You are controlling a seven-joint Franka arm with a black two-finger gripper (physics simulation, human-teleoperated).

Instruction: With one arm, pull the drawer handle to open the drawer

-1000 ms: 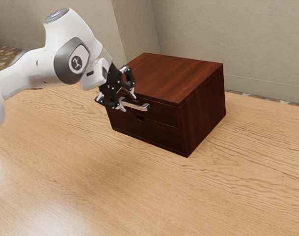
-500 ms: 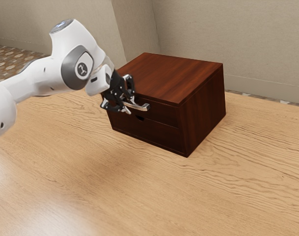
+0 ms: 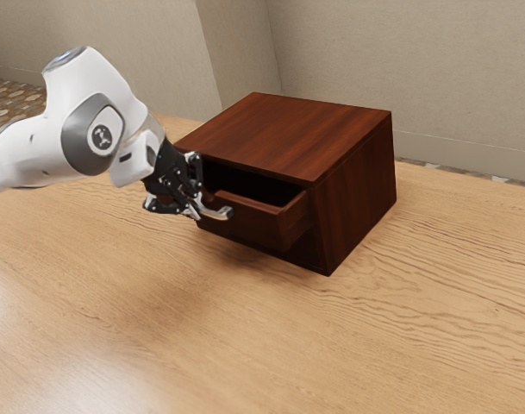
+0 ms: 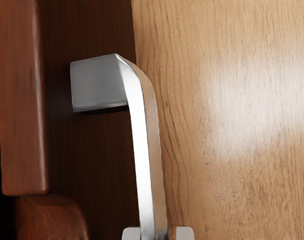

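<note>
A dark red wooden cabinet (image 3: 318, 147) stands on the wooden table. Its upper drawer (image 3: 260, 215) sticks out toward the exterior view's left, with a dark gap showing behind its front. My black gripper (image 3: 196, 205) is shut on the silver drawer handle (image 3: 212, 210) at the drawer's front. The white arm comes in from the exterior view's left. In the wrist view the silver handle (image 4: 142, 150) runs close under my hand, bent at its end where it meets the drawer front (image 4: 97, 165).
The light wooden tabletop (image 3: 245, 328) spreads wide in front of and beside the cabinet. Beige walls (image 3: 417, 60) stand behind it. A patterned floor patch (image 3: 8, 95) shows at the far left.
My gripper has moved toward the exterior view's left with the handle in it. The upper drawer has slid out of the cabinet, where it was flush before.
</note>
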